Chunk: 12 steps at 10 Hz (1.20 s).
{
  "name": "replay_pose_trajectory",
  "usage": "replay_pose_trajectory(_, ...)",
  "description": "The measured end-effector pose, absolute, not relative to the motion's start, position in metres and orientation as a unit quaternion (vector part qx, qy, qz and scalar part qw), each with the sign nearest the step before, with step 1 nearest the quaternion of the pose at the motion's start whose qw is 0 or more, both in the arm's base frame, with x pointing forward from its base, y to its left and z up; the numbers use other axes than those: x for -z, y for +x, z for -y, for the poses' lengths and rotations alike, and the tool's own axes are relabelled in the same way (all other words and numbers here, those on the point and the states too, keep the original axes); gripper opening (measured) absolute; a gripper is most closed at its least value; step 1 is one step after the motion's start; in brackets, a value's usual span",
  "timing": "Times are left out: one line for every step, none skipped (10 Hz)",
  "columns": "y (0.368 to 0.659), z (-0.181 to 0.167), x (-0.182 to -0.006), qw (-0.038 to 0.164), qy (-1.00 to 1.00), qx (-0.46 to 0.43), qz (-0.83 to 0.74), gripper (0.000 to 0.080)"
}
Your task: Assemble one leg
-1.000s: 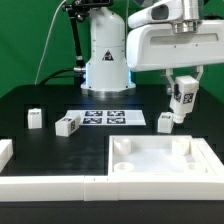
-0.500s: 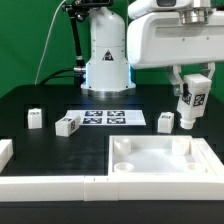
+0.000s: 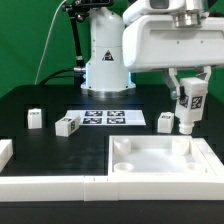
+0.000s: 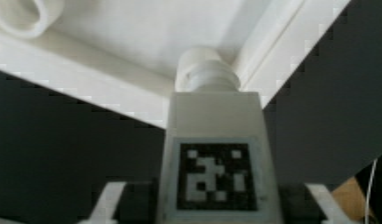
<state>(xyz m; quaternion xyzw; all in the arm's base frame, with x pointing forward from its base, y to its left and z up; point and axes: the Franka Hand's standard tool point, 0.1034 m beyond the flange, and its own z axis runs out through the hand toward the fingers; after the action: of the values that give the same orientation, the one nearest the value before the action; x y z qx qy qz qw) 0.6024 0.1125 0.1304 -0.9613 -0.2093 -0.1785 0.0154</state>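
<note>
Over far rim of tray (image 3: 150, 141): hand (image 3: 188, 93) clamped on leg (image 3: 189, 106); leg approx upright, off table (image 3: 55, 150).

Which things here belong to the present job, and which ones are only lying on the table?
Belonging to the job: gripper; held leg; white tray, just below that leg.
Only lying about: left leg; tilted leg; leg behind the tray; marker board; border bar.

Glossy white arm (image 3: 106, 38) with rounded base (image 3: 105, 78), black cables (image 3: 73, 25) behind, boxy white hand (image 3: 189, 101).
</note>
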Motion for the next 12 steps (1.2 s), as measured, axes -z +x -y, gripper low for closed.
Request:
replay_pose_trajectory(0.616, -0.113, -0.131, 0.016, -0.961, 0.18, 0.209, 0.0292)
replay_pose_trajectory(0.627, -0.112, -0.13, 0.015, -0.96, 0.185, 0.211, 0.0292)
replay_pose_trajectory(0.634, -0.11, -0.126, 0.015, -0.959, 0.186, 0.212, 0.0292)
replay_pose_trajectory(0.64, -0.109, -0.123, 0.016, -0.96, 0.187, 0.21, 0.0292)
replay_pose_trajectory(0.642, -0.107, -0.118, 0.016, -0.96, 0.187, 0.209, 0.0292)
replay_pose_trajectory(0.641, -0.108, -0.11, 0.017, -0.96, 0.187, 0.208, 0.0292)
replay_pose_trajectory(0.638, -0.11, -0.102, 0.018, -0.961, 0.181, 0.208, 0.0292)
replay_pose_trajectory(0.636, -0.113, -0.097, 0.02, -0.962, 0.177, 0.208, 0.0292)
replay_pose_trajectory(0.634, -0.114, -0.092, 0.021, -0.962, 0.174, 0.209, 0.0292)
replay_pose_trajectory(0.634, -0.115, -0.089, 0.021, -0.962, 0.176, 0.209, 0.0292)
replay_pose_trajectory(0.634, -0.116, -0.088, 0.021, -0.962, 0.176, 0.21, 0.0292)
replay_pose_trajectory(0.634, -0.116, -0.088, 0.021, -0.961, 0.177, 0.21, 0.0292)
